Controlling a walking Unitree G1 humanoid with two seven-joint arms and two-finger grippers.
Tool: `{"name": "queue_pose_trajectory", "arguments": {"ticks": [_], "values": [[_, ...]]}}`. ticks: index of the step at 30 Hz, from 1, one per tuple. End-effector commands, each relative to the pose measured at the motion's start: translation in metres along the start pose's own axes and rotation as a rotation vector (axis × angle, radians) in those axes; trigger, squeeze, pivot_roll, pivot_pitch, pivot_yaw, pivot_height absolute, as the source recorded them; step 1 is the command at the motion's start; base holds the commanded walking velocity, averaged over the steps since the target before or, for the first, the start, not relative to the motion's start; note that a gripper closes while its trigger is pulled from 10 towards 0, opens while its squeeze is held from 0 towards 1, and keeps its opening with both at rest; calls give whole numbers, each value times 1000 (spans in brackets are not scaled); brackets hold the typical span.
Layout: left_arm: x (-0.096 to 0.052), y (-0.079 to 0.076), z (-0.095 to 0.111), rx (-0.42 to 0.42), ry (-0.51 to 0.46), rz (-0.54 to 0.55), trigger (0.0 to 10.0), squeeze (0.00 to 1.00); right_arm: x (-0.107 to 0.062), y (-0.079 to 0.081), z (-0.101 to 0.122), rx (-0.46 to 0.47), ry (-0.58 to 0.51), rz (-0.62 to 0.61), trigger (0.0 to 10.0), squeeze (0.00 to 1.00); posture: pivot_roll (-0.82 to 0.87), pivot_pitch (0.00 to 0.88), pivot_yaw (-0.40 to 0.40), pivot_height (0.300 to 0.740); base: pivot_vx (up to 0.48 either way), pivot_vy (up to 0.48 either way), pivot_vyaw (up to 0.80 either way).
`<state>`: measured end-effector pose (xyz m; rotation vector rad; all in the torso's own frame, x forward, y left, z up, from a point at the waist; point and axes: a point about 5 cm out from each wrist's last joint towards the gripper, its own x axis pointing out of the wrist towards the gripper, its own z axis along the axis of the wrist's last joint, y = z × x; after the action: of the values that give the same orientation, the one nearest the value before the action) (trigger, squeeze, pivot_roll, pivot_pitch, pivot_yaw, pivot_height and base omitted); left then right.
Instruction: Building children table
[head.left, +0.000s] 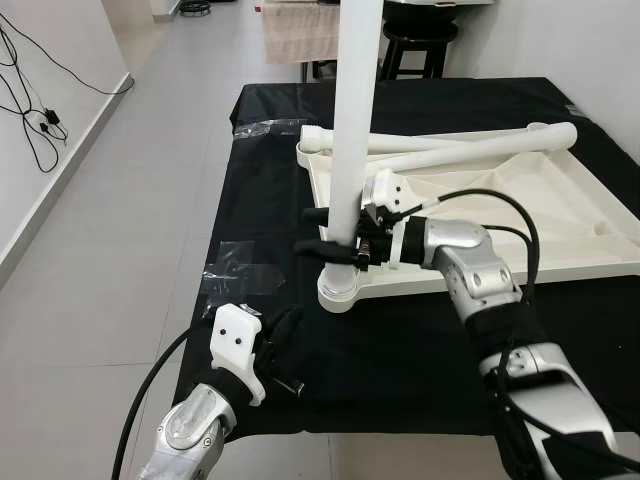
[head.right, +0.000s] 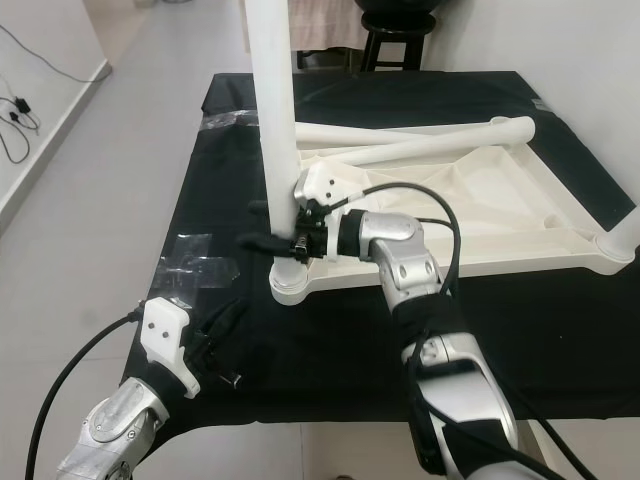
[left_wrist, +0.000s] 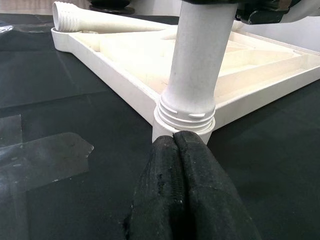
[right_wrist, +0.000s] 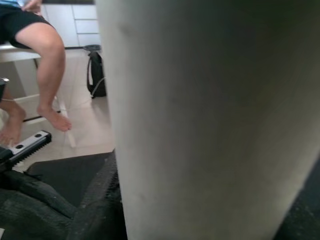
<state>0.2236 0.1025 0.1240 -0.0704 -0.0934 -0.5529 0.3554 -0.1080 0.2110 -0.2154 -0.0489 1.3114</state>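
White leg (head.left: 352, 120) upright in near-left corner socket (head.left: 341, 291) of upturned tabletop (head.left: 520, 215) on black mat (head.left: 250, 210). Right gripper (head.left: 322, 232) clamped around leg low down. Left gripper (head.left: 283, 330) closed, empty, nearer. Probably light, stiff, smooth plastic; best held near socket.

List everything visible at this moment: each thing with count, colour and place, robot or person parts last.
Tabletop: 1, white, upside down on the black cloth.
Upright legs: 2, white, standing in the tabletop's near-left and near-right corner sockets.
Loose legs: 2, white, lying across the tabletop's far side.
Cloth: 1, black, covering the work surface.
Tape: clear patches on the cloth's left edge.
Stool: 1, black, beyond the far end.
Cables: black, on the floor at the left wall.
Person's legs: bare, in the right wrist view's background.
Left gripper: shut, low on the cloth before the socket.
Right gripper: closed around the near-left upright leg.
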Motion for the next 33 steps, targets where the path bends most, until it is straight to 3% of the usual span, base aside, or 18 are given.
{"name": "queue_pose_trajectory", "arguments": {"ticks": [1, 7, 11, 14, 15, 16, 17, 18, 20, 22, 29, 30, 32, 33], "values": [[-1, -1, -3, -2, 7, -3, 10000, 0, 3, 2, -6, 8, 1, 27, 0, 0, 26, 100, -26, 740, 0, 0, 0], [-1, -1, -2, -4, 4, -2, 10000, 0, -7, 3, -17, -11, 7, -69, 0, 0, 23, 108, -25, 740, 0, 0, 0], [-2, -1, -1, -4, 1, -2, 10000, 0, -20, 13, -32, 14, 20, -186, 0, 0, 17, 122, -22, 740, 0, 0, 0], [-3, -1, 0, -5, 1, -2, 10000, 0, -20, 21, -42, 12, 61, -281, 0, 0, 9, 128, -24, 740, 0, 0, 0], [-4, -1, 0, -5, 1, -2, 10000, 0, -16, 28, -51, 13, 118, -496, 0, 0, -2, 135, -22, 740, 0, 0, 0], [-5, 0, 1, -5, 1, -2, 10000, 0, -15, 34, -57, 70, 142, -764, 0, 0, -12, 138, -18, 740, 0, 0, 0], [-5, 0, 1, -5, 2, -2, 10000, 0, -9, 53, -65, 127, 164, -855, 0, 0, -10, 142, -14, 740, 0, 0, 0], [-5, 0, 1, -5, 2, -2, 10000, 0, -9, 53, -65, 127, 164, -855, 0, 0, -10, 142, -14, 740, 0, 0, 0], [-4, 0, 1, -6, 2, -4, 10000, 0, 6, 77, -71, 165, 170, -849, 0, 0, -11, 140, -6, 740, 0, 0, 0], [-4, 0, 1, -7, 2, -5, 10000, 0, 11, 81, -73, 164, 164, -827, 0, 0, -7, 136, -10, 740, 0, 0, 0], [-3, -1, 0, -12, 1, -5, 10000, 0, 19, 70, -67, 115, 144, -804, 0, 0, -1, 132, -27, 740, 0, 0, 0], [-3, -1, 0, -10, -2, 0, 10000, 0, 18, 64, -63, 107, 149, -828, 10000, 0, 1, 132, -28, 740, 0, 0, 0], [-2, -1, 0, -8, -4, 5, 10000, 0, 19, 56, -58, 108, 132, -812, 10000, 0, 4, 131, -30, 740, 0, 0, 0], [-2, -1, 0, -7, -5, 7, 10000, 0, 19, 46, -52, 111, 96, -781, 10000, 1000, 9, 126, -30, 740, 0, 0, 0]]}}
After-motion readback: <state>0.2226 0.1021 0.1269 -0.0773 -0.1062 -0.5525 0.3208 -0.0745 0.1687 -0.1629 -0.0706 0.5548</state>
